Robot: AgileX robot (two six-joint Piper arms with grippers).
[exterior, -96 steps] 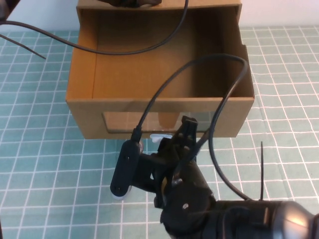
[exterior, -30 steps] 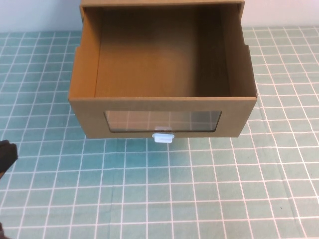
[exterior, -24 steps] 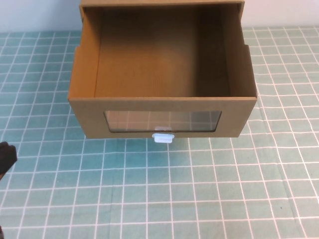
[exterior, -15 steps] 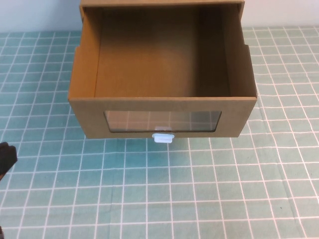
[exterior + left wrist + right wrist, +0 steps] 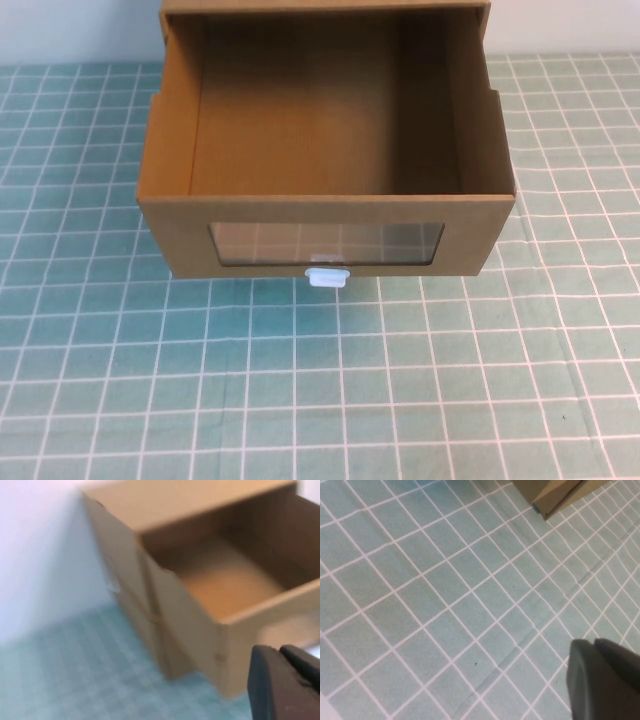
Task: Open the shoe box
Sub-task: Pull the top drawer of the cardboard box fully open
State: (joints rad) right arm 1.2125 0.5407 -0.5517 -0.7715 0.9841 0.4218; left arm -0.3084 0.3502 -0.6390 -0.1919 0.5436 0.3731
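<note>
Cardboard, brown: drawer-style shoe box point(image 5: 325, 210) at the far middle of the counter point(image 5: 300, 400), tray drawn well out of its sleeve point(image 5: 325, 6) toward the robot's side, empty inside. Judged open already. White pull tab point(image 5: 329, 275) under the clear front window point(image 5: 326, 243), facing the robot, probably placed so for an easy pull. Left tool point(image 5: 279, 652) pressed together, empty, off the box's left front corner. Right tool point(image 5: 594, 644) likewise together, empty, over bare teal grid mat point(image 5: 445, 605), apart from a box corner. Both clear of the box, likely for want of anything left to pull.
</note>
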